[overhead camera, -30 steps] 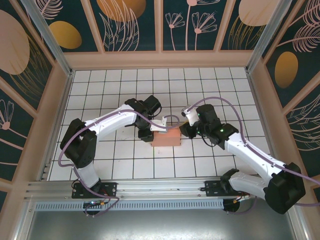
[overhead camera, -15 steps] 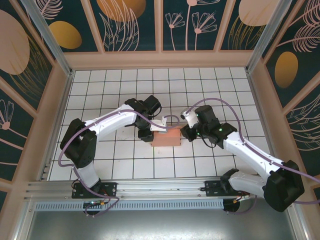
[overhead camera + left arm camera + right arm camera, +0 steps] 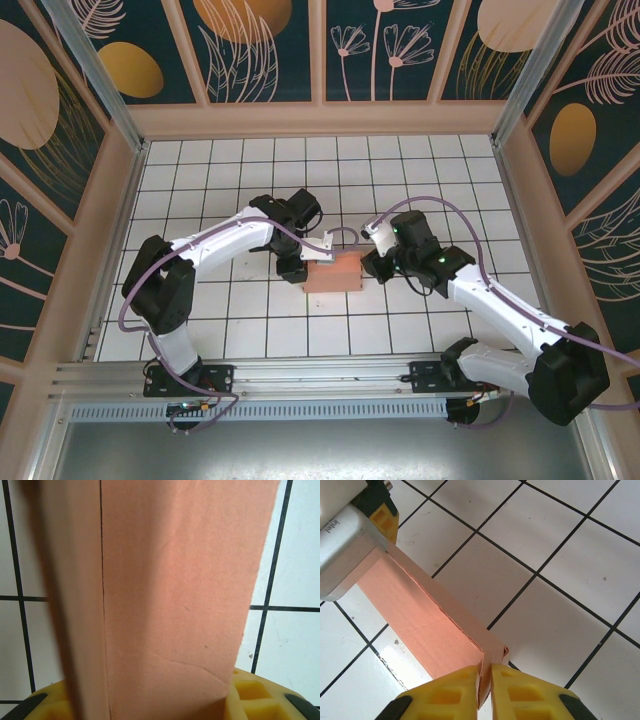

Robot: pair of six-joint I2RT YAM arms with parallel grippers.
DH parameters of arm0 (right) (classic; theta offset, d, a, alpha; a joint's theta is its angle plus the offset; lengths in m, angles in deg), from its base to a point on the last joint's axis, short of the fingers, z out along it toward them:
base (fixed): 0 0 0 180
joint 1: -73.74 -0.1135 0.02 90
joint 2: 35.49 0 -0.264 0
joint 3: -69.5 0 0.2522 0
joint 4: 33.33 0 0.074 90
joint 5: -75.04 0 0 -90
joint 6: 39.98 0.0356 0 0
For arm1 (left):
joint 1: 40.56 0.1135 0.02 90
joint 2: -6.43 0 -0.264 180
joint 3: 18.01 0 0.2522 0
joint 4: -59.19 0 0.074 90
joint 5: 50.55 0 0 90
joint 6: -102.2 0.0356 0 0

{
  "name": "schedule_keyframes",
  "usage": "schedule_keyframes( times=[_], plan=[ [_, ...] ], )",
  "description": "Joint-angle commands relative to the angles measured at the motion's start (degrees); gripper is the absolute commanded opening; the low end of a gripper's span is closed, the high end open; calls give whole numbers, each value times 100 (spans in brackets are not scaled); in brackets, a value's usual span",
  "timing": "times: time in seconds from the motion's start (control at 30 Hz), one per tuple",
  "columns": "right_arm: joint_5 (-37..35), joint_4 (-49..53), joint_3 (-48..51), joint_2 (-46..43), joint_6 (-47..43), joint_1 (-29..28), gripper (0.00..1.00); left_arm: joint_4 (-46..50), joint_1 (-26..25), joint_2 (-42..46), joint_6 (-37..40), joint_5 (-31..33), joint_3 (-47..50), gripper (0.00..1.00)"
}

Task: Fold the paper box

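The salmon-pink paper box [image 3: 333, 275] sits folded into a small rectangular shape on the white grid table, held between both arms. My left gripper [image 3: 303, 265] is at its left end. In the left wrist view the box [image 3: 170, 580] rises close in front of the camera, and my left gripper [image 3: 150, 702] is shut on it, a yellow finger [image 3: 260, 695] against each side. My right gripper [image 3: 367, 264] is at the right end. In the right wrist view my right gripper [image 3: 486, 672] is shut on a thin wall at the box's [image 3: 425, 610] corner.
The white tiled table [image 3: 240, 170] is ringed by a wooden rim [image 3: 320, 120] and patterned walls. The left arm's gripper body [image 3: 345, 545] shows at the far end of the box in the right wrist view. Open tiles lie behind and in front of the box.
The right wrist has shifted slightly toward the box. The box and the left arm have stayed almost in place.
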Motion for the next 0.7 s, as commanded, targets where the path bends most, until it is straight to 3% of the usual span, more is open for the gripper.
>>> schedule_keyframes(
  times=[0.0,0.1,0.27,0.43,0.67],
  plan=[
    [156,161,50,-119,-160,-35,9,104,23,-281,-114,-211,1,35],
    [138,186,30,-27,-180,-35,0,135,27,-324,-146,-231,-31,35],
    [153,165,-60,44,-93,-36,0,101,28,-345,-230,-224,-74,38],
    [19,55,-187,5,277,-38,0,-111,34,-306,-702,-190,-163,50],
    [-402,-102,-240,64,1022,-37,0,-508,31,-230,-1221,-351,-18,53]
  ],
)
